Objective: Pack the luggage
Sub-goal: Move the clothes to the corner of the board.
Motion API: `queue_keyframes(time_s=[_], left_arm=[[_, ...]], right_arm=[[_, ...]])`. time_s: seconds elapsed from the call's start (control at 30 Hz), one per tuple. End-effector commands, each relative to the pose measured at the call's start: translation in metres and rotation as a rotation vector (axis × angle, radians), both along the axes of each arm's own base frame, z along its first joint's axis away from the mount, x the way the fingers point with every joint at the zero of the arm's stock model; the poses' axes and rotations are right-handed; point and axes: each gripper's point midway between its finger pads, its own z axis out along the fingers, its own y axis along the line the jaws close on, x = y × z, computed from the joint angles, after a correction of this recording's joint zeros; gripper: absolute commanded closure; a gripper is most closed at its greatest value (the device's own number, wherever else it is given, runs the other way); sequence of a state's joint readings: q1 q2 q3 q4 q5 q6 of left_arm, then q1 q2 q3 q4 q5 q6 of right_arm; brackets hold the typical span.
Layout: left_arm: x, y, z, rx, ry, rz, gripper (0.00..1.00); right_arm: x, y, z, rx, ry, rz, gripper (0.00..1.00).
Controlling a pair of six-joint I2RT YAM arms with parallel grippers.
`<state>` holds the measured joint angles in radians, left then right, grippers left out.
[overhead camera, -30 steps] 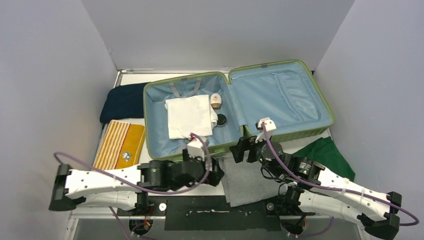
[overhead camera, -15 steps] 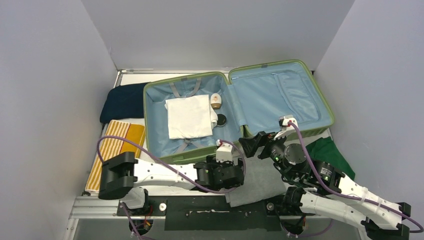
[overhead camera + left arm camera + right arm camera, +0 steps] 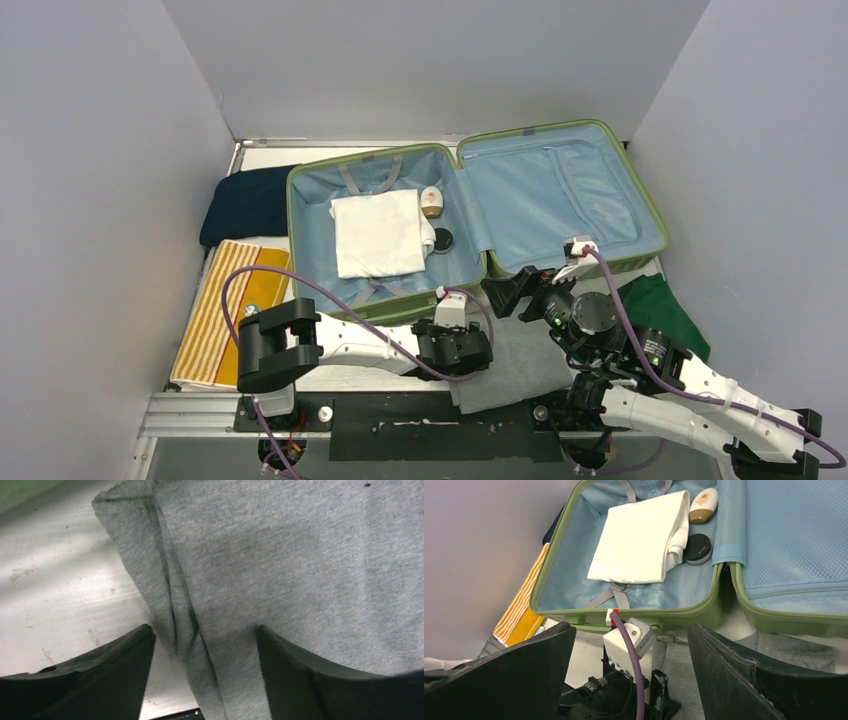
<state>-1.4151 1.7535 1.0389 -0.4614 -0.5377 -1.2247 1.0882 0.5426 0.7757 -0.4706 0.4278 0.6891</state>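
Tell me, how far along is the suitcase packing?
Done: a white folded cloth, a small bottle and a black tin lie in the open suitcase. In hand: the left claw stands open astride a folded edge of the grey cloth, nothing gripped yet. Left: that cloth, the navy cloth, striped towel and green cloth outside, then closing.

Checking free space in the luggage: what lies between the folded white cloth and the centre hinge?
A small white-and-tan bottle and a round black case, clearest in the right wrist view.
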Motion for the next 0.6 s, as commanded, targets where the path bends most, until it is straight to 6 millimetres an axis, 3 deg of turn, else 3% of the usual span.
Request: queue_keyframes(time_s=[0.0,0.13,0.3,0.37,0.57], left_arm=[[0.0,-0.003,-0.004,-0.017,0.016,-0.006,0.38],[-0.001,0.012,-0.006,0.013,0.006,-0.015,0.67],[-0.008,0.042,-0.017,0.081,0.009,-0.036,0.95],[-0.012,0.053,-0.017,0.101,0.008,-0.045,1.0],[-0.029,0.082,-0.016,0.151,0.016,-0.077,1.0]], right_arm=[[0.0,0.003,0.0,0.022,0.004,-0.001,0.16],[0.0,0.003,-0.003,0.016,0.007,0.0,0.16],[-0.001,0.001,-0.01,0.004,0.017,-0.004,0.16],[-0.001,0.0,-0.012,0.002,0.022,-0.006,0.16],[-0.002,-0.001,-0.021,-0.002,0.037,-0.008,0.16]])
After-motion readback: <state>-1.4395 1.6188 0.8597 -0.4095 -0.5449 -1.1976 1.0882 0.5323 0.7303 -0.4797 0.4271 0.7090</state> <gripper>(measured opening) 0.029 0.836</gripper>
